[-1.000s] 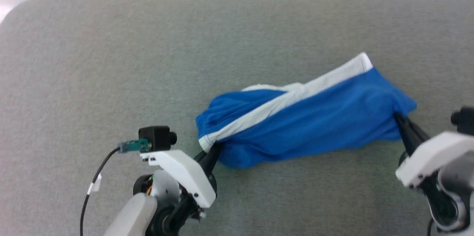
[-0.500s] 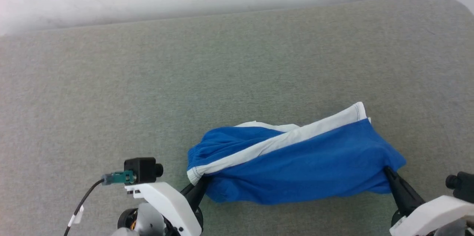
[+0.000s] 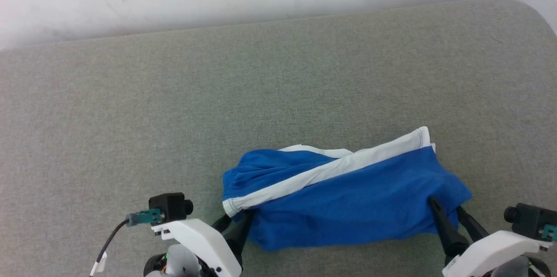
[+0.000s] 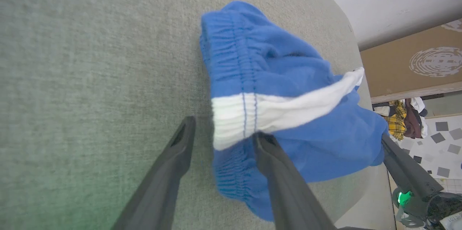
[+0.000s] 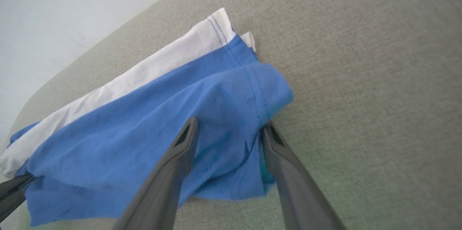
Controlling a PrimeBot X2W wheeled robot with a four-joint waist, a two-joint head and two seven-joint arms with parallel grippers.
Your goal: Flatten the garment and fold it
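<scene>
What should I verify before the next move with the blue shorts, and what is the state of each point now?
1. Left gripper jaws open: ok, at the waistband end.
2. Right gripper jaws open: ok, at the leg hem end.
3. Garment fully on the table: ok.
4. Garment flat: not ok, it is bunched and the white stripe runs slanted across it.
5. Grippers clear of the garment: not ok, it lies between both pairs of jaws.
6. Fold done: not ok.
</scene>
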